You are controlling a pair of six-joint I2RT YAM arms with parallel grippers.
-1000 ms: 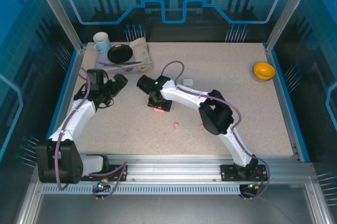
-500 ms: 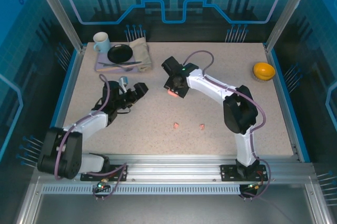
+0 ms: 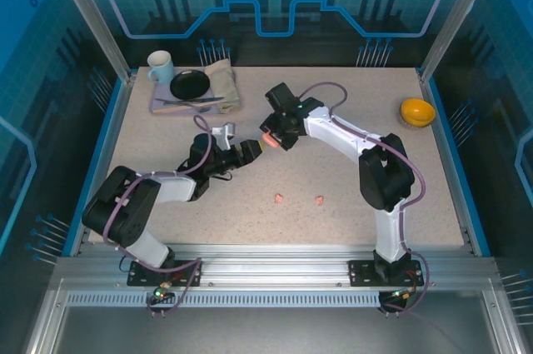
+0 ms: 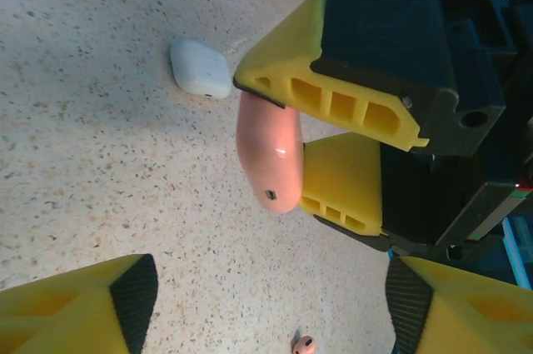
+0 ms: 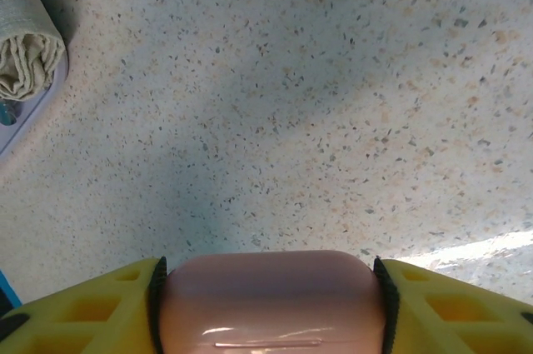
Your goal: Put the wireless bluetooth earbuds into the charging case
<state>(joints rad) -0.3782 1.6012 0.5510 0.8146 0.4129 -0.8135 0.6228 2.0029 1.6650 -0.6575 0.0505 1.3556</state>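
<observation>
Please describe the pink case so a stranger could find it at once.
Near the middle of the speckled table, the right gripper clamps the pink case between yellow fingers. The white case lies flat on the table nearby; the pink earbuds are far smaller.

The salmon-pink charging case (image 3: 268, 141), rounded, glossy and with its lid shut, was clamped edge-on between the right gripper's (image 5: 268, 296) yellow fingers. One pink earbud (image 3: 280, 198) and a second pink earbud (image 3: 318, 200) lay apart on the counter (image 3: 440, 175) at the pink case's 5 o'clock. The white case (image 4: 200, 69), shut, lay flat at its 10 o'clock in the left wrist view.
</observation>
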